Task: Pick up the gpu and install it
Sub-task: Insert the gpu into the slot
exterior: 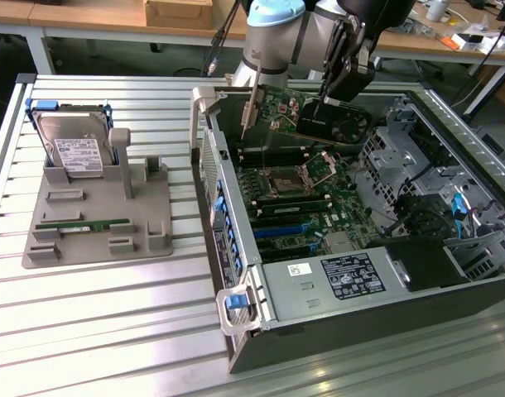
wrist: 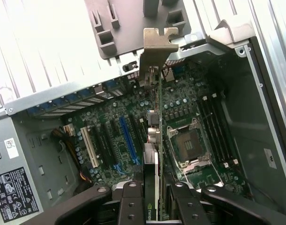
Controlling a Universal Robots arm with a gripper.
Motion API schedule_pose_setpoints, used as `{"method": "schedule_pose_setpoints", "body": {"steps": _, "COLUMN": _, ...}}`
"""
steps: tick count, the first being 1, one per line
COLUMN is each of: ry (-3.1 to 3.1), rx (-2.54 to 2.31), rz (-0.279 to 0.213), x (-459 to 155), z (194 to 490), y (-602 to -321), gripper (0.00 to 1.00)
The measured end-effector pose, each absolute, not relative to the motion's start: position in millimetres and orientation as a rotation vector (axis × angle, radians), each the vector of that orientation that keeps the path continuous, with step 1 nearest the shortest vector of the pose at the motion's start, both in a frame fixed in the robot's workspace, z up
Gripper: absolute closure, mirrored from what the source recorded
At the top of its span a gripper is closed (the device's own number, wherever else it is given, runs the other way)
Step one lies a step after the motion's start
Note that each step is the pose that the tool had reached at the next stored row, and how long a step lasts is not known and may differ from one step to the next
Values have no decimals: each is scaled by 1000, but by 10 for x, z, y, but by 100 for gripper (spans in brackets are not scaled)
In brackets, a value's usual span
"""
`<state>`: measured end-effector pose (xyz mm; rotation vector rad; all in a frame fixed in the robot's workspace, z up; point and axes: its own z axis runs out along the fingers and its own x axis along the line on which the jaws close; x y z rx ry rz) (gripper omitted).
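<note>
On the exterior view's left, a gray fixture [exterior: 145,215] sits on the slatted metal desk [exterior: 112,331]. A hard drive [exterior: 74,149] stands upright in its rear holder, and a green memory stick [exterior: 83,224] lies flat near its front.

Just beside the fixture is the open computer case [exterior: 236,248], with the motherboard [exterior: 319,207] exposed and the empty CPU socket [exterior: 294,178] near its middle.

Above the board, toward the back of the case, the end effector [exterior: 339,98] is clamped on the gpu [exterior: 319,116], one finger on each flat face. The card hangs in the air, slightly tilted and not seated in any slot. Its silver bracket [exterior: 251,107] points toward the case's rear wall.

In the wrist view the gpu [wrist: 154,140] appears edge-on between the black fingers [wrist: 131,201]. Its bracket [wrist: 157,47] is at the far end, near the case rim. The blue slot [wrist: 129,140] and the socket [wrist: 187,145] lie on either side below it.
</note>
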<state>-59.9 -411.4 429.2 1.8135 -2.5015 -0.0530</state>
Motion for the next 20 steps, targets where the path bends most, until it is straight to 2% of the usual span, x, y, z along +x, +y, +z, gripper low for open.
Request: {"method": "schedule_pose_setpoints", "body": {"steps": 20, "ry": -2412, "rx": 1929, "rz": -49, "x": -599, "z": 4284, "y": -4114, "gripper": 74}}
